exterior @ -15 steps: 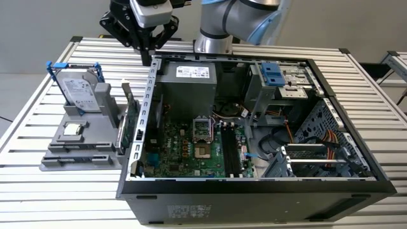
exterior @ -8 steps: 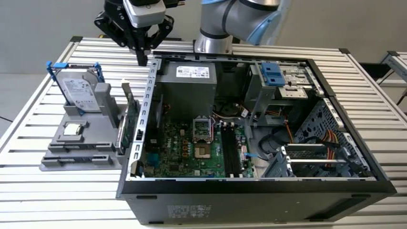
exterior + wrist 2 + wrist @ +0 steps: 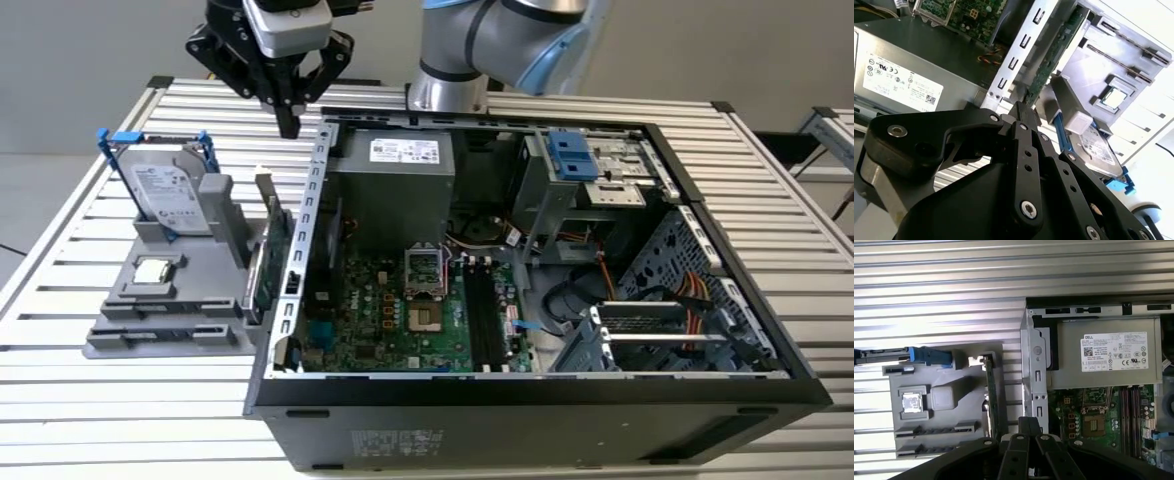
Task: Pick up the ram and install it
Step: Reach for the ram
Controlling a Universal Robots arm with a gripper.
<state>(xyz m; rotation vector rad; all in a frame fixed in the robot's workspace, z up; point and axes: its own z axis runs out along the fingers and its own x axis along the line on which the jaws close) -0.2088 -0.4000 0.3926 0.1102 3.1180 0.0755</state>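
On the slatted metal table (image 3: pixel 80 400) an open computer case (image 3: pixel 534 420) lies on its side, its green motherboard (image 3: pixel 387 320) and grey power supply (image 3: pixel 394 190) in plain sight. Just beside it, towards the exterior view's left, a grey holder (image 3: pixel 160 335) carries an upright hard drive (image 3: pixel 171 195), a small square processor chip (image 3: pixel 156 268) and a green card (image 3: pixel 278 250) standing on edge against the case wall. The black gripper (image 3: pixel 290 122) hangs above the case's far corner on that side, pointing down, its fingers drawn together to a point.
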